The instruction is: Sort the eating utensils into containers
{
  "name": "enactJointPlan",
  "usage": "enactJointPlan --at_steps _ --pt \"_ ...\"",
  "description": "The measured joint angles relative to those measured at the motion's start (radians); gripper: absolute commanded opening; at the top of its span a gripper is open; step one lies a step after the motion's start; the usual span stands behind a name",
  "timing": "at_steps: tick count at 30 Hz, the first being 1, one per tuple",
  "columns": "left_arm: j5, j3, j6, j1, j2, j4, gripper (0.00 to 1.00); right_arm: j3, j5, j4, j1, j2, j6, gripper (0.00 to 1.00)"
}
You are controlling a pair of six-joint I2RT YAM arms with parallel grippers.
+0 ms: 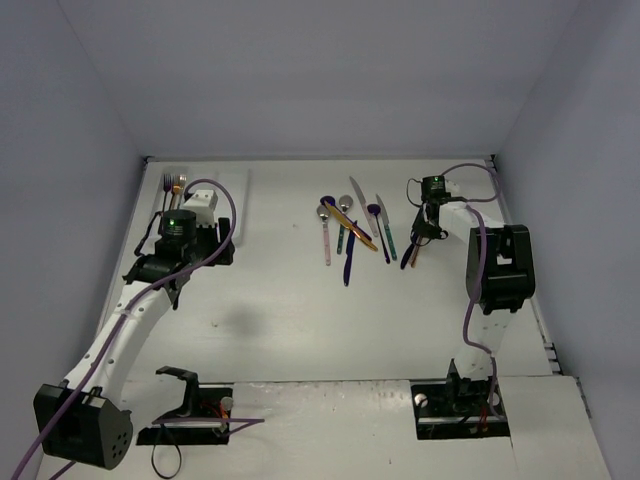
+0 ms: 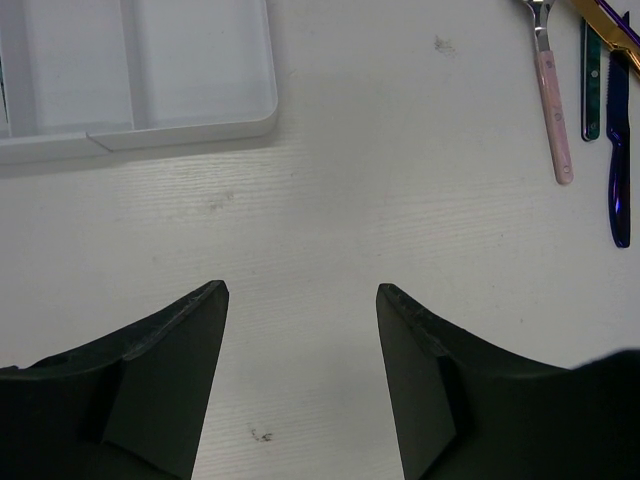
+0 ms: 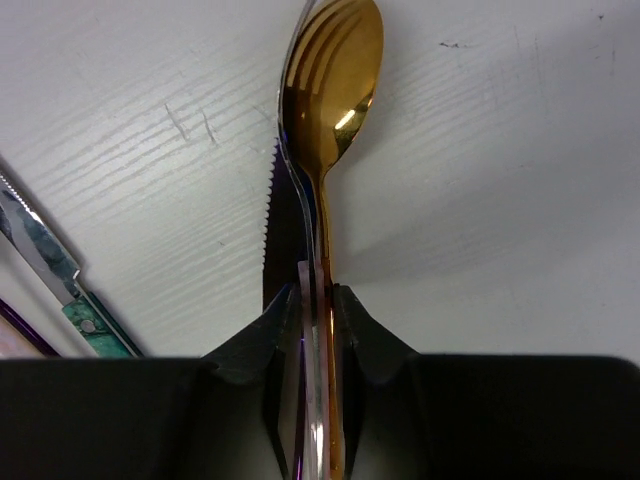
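At the right side of the table [image 1: 280, 300], the right gripper [image 3: 315, 300] is clenching the handle of a gold spoon [image 3: 330, 60]. A serrated knife [image 3: 283, 230] and a pink-handled fork are sitting pinched beside it in the same grip. Whether the bowl is touching the surface cannot be told.

All three pieces are judged to be light, stiff and polished, so they are likely to be slippery. Three handles in one grip are apt to slide against each other, and the knife may drop out. A hold at mid-handle, across the flat faces, is looking the most secure.

The left gripper [image 2: 300, 290] is hanging released over bare table, just beside the near corner of the tray [image 2: 190, 130]. The tray is lying at the far left, with forks [image 1: 172, 185] resting in its leftmost compartment; the two compartments in the left wrist view are showing nothing in them. The other utensils [image 1: 350, 225] are lying clustered at the centre, well apart from the tray.

Walls are enclosing the table on three sides, and the right gripper is working near the right wall. Open surface is lying between cluster and tray. The left arm is occupying the tray's near side.
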Motion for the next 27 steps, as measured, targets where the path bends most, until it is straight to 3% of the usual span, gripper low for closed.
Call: enactJointPlan --at_steps 10,17,22,27 --pt "0.010 0.000 0.000 0.000 0.018 0.000 0.58 0.003 -0.002 0.019 0.004 0.000 -0.018 0.02" --pt "0.018 0.000 0.000 0.000 0.030 0.000 0.58 0.003 -0.010 0.023 0.014 0.000 -0.030 0.24" --pt "0.019 0.000 0.000 0.000 0.030 0.000 0.58 -0.007 -0.010 0.021 0.044 0.000 -0.045 0.32" --pt "0.019 0.000 0.000 0.000 0.030 0.001 0.58 -0.011 -0.001 0.019 0.072 -0.004 -0.053 0.34"
